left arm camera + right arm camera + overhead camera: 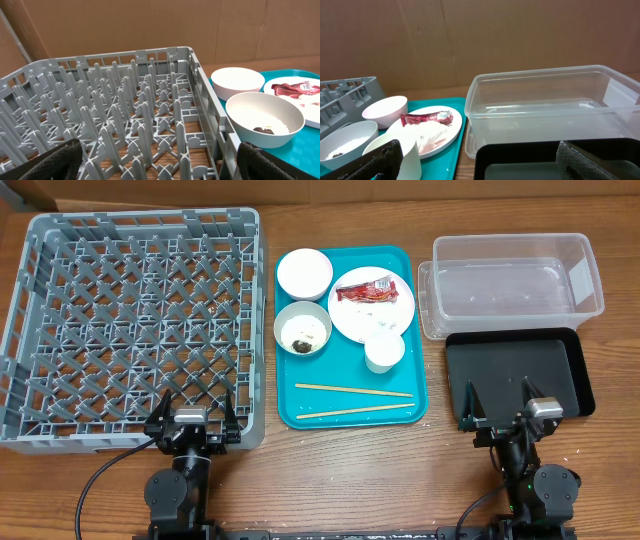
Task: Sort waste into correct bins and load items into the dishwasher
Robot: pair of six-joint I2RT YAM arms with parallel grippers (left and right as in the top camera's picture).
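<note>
The grey dish rack [40, 330] stands at the left. On the teal tray [300, 405] sit a pinkish-white bowl [304, 273], an off-white bowl [302, 330] with rice and a brown scrap, a plate [400, 310] bearing a red wrapper [366, 292] and a white napkin [385, 320], and a white cup [384, 352]. The clear tub [510, 280] and black tray [515, 370] are at the right. My left gripper [192, 425] is open at the rack's near edge [155, 165]. My right gripper [505, 412] is open over the black tray's near edge [480, 165].
Two wooden chopsticks [352, 390] lie on the teal tray's near part. Cardboard walls [470, 40] stand behind the table. Bare wooden table [340, 480] lies in front of the tray between the two arms.
</note>
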